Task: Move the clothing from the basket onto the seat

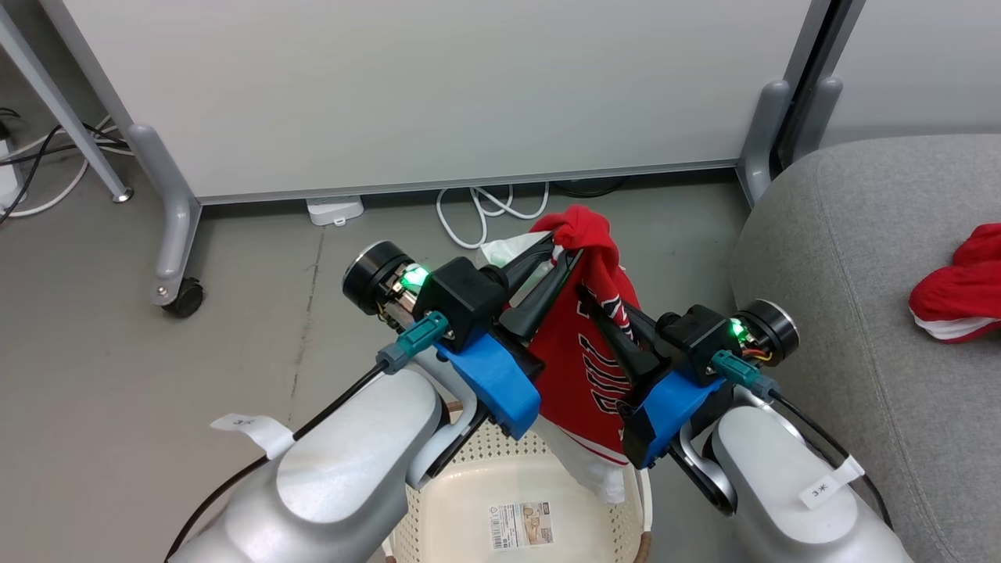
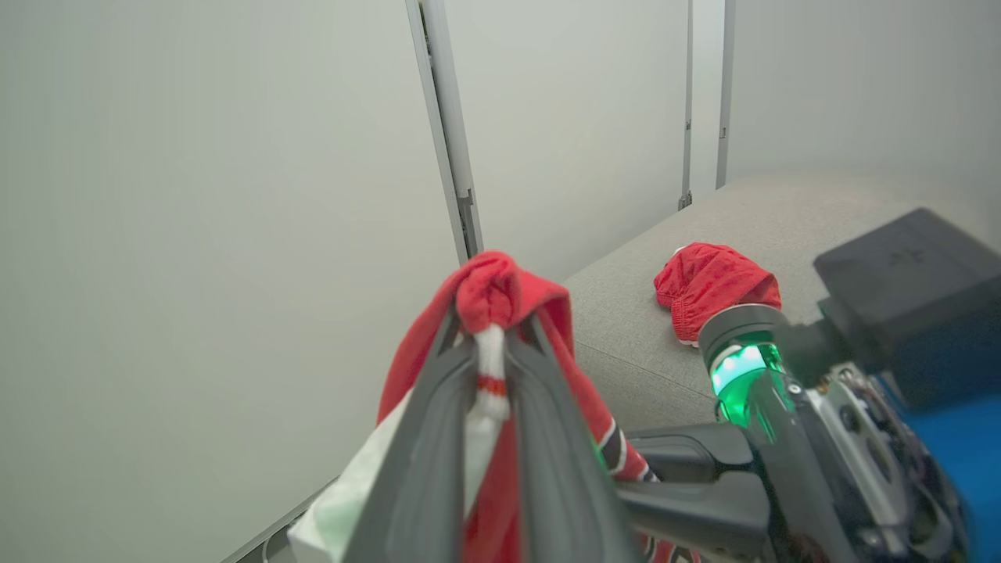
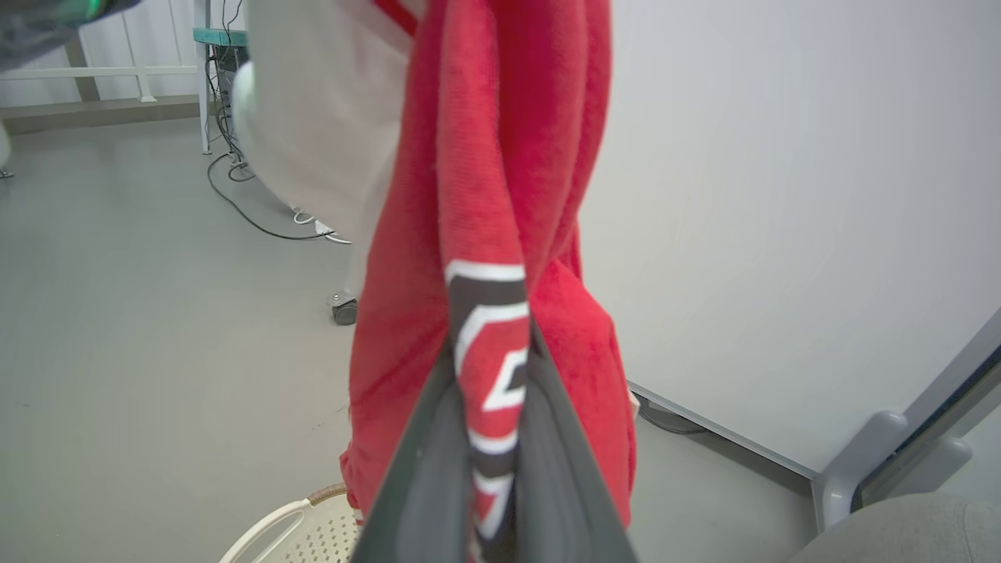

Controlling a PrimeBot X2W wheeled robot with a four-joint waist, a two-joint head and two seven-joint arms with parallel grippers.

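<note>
Head view: left gripper (image 1: 558, 253) and right gripper (image 1: 583, 294) both pinch the jersey (image 1: 579, 375) at centre, above the basket (image 1: 457, 516) at bottom. Left wrist view: another garment (image 2: 715, 285) lies on the seat (image 2: 626, 344), centre right. Right wrist view: fingers (image 3: 430, 485) clamp the trim (image 3: 485, 367). Transfer step, I judge; next, carry it over the seat and release.

Ahead of you stands a white partition panel (image 1: 430, 94) on grey castor legs (image 1: 168, 211), with looped white cables (image 1: 485, 213) lying on the grey floor (image 1: 117, 375) at its base.
</note>
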